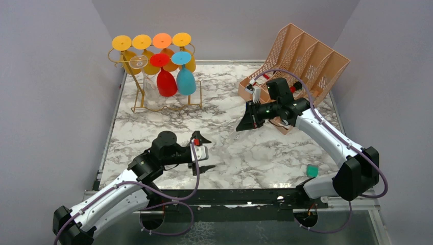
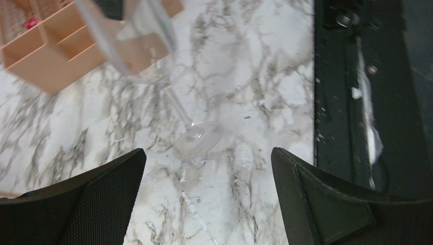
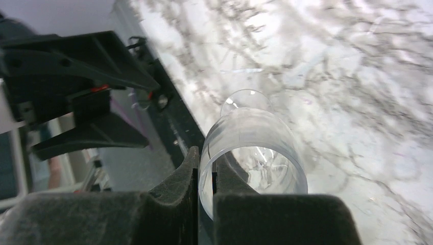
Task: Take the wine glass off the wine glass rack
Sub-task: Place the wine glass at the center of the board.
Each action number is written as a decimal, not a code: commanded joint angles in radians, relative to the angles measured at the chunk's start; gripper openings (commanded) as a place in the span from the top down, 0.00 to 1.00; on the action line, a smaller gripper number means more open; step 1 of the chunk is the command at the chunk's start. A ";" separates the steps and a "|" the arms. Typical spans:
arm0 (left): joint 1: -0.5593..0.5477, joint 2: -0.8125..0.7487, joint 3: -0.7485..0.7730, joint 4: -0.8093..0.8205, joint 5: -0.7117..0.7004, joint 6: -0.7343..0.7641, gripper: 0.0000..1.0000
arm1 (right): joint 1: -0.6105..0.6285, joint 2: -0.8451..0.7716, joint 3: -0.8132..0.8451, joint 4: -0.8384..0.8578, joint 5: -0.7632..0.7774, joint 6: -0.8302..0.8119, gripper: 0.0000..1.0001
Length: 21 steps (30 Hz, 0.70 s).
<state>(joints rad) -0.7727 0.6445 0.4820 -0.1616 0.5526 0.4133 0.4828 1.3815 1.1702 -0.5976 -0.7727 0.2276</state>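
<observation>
Right fingers (image 3: pixel 173 196) clamped on clear wine glass (image 3: pixel 255 148) rim | left fingers (image 2: pixel 87 204) spread wide, off the glass

You have nothing to read here. No lettering, number or brand can be made out on the thin gold wire wine glass rack (image 1: pixel 137 92), the clear wine glass (image 3: pixel 255 143), the peach plastic lattice file organizer (image 1: pixel 311 56) or the grey-veined white marble bench (image 1: pixel 230 153).
</observation>
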 commanded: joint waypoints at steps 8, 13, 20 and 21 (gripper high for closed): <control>0.003 0.089 0.051 0.074 -0.704 -0.570 0.01 | 0.113 -0.064 0.089 0.009 0.591 -0.011 0.99; 0.004 0.142 0.117 -0.039 -0.889 -0.699 0.01 | 0.220 -0.006 0.162 -0.011 0.795 -0.060 0.99; 0.004 0.064 0.162 -0.192 -1.024 -0.769 0.01 | 0.255 0.123 0.269 -0.047 0.856 -0.067 0.99; 0.004 0.039 0.150 -0.198 -1.035 -0.769 0.01 | 0.256 0.141 0.282 -0.048 0.854 -0.067 0.99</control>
<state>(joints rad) -0.7715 0.7624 0.6193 -0.2684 -0.3531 -0.2893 0.7345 1.4662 1.3922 -0.6296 -0.0074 0.1780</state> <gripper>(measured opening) 0.987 0.071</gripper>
